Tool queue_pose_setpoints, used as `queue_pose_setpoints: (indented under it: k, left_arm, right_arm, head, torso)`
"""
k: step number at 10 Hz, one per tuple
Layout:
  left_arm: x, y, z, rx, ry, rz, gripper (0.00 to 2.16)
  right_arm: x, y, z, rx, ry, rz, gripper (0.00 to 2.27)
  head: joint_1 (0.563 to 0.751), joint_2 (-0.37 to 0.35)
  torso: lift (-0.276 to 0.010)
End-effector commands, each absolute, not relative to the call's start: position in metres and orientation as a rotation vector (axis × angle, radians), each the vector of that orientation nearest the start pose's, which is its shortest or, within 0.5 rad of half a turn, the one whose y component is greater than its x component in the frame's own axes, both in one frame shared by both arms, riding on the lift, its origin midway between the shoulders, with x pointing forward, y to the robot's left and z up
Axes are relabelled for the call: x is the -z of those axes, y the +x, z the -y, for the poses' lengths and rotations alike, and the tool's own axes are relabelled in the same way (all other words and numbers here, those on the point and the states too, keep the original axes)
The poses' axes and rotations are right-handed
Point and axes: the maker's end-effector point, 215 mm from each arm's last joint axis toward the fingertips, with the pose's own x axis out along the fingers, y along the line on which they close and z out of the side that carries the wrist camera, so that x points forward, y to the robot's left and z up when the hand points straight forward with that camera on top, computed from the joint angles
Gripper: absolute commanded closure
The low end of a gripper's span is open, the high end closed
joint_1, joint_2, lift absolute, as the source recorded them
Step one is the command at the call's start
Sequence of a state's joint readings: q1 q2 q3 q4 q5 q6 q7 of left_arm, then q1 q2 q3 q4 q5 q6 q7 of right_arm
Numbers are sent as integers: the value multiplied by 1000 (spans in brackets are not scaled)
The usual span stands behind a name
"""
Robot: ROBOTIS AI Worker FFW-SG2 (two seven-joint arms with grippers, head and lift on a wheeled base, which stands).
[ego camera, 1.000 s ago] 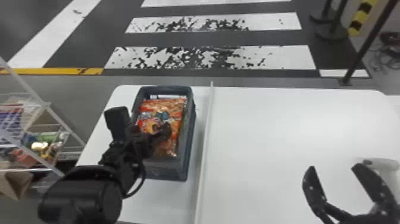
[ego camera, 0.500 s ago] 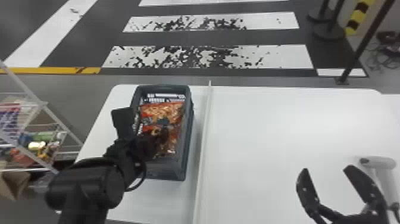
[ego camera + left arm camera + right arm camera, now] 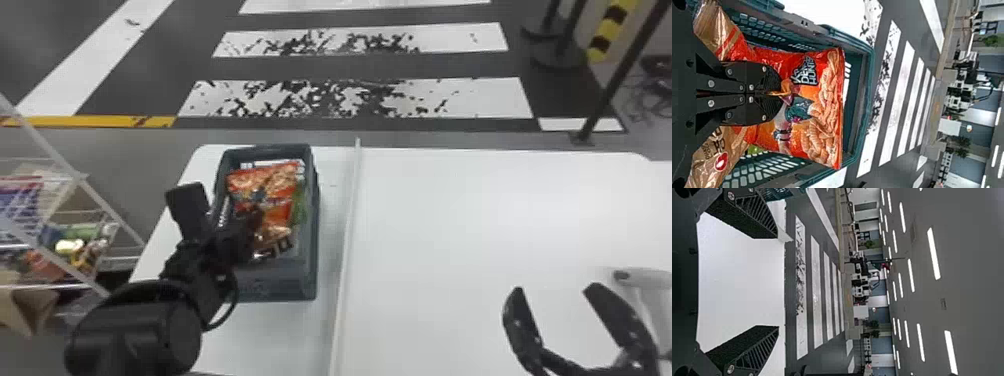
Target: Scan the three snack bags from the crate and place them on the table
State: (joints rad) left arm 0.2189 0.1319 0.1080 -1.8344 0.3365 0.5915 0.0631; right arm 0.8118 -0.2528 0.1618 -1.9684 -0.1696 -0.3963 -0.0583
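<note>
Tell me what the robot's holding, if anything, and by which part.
The left end effector pinches a red-orange snack bag by a fold mid-front; the right end effector is open and empty.

We record the crate [image 3: 280,289] as grey-green, latticed. We note the upper snack bag [image 3: 826,98] as red and orange, its lettering black and white, its printed snacks tan. We find the table [image 3: 450,240] white, the left gripper [image 3: 255,216] and right gripper [image 3: 556,288] black, and the floor [image 3: 325,65] dark grey, striped white (the nearer stripes speckled black).
</note>
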Motion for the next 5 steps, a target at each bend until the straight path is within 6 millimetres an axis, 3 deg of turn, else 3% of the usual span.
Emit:
queue_pose_setpoints:
  k: [1,5]
  left_arm:
    - [464,489,-301,-77,-181,-483,2135]
    - [448,482,-300,-66,-178,-455,2135]
  right_arm:
    - [391,318,185,-166,96,-62,107]
    - [391,318,185,-163,98,-62,107]
  head:
    - [695,151]
    - [695,164]
  torso:
    - [-37]
    - [-37]
